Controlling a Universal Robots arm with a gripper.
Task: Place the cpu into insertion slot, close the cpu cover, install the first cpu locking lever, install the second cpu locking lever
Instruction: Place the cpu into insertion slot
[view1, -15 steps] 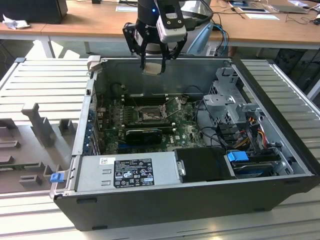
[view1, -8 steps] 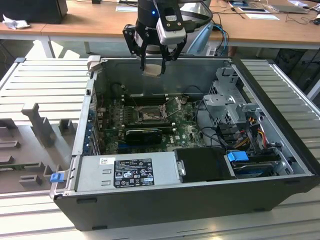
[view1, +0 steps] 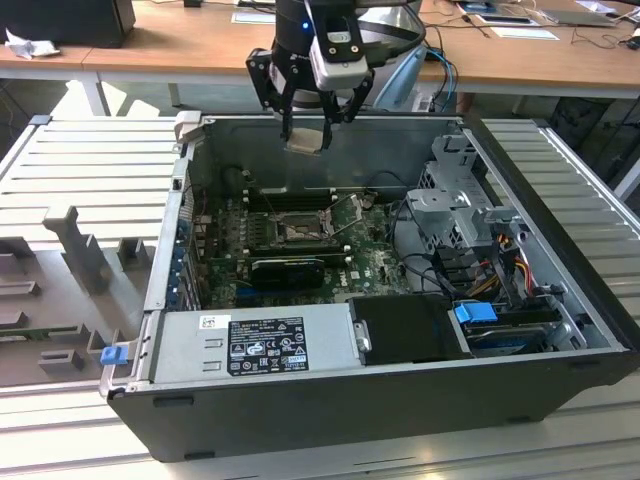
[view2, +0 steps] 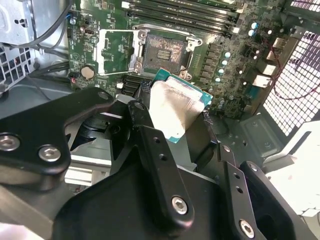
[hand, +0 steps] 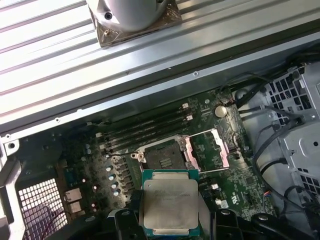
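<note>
My gripper (view1: 308, 128) hangs over the back wall of the open computer case, shut on the cpu (view1: 305, 140), a flat square chip with a dull silver top. In both wrist views the cpu (view2: 175, 107) (hand: 169, 205) sits between the black fingers (view2: 150, 145), well above the board. The insertion slot (view1: 298, 232) (view2: 165, 50) (hand: 162, 155) lies open and dark on the green board below. The cpu cover (view2: 116, 52) (hand: 210, 150), a silver frame with a square cut-out, is folded back beside the slot.
Memory slots (hand: 145, 127) run along the slot's far side. A grey power supply (view1: 265, 345) fills the case front, and a drive cage (view1: 460, 215) with cables stands at the exterior view's right. The case walls (view1: 190, 200) enclose the board. Ribbed grey tables flank the case.
</note>
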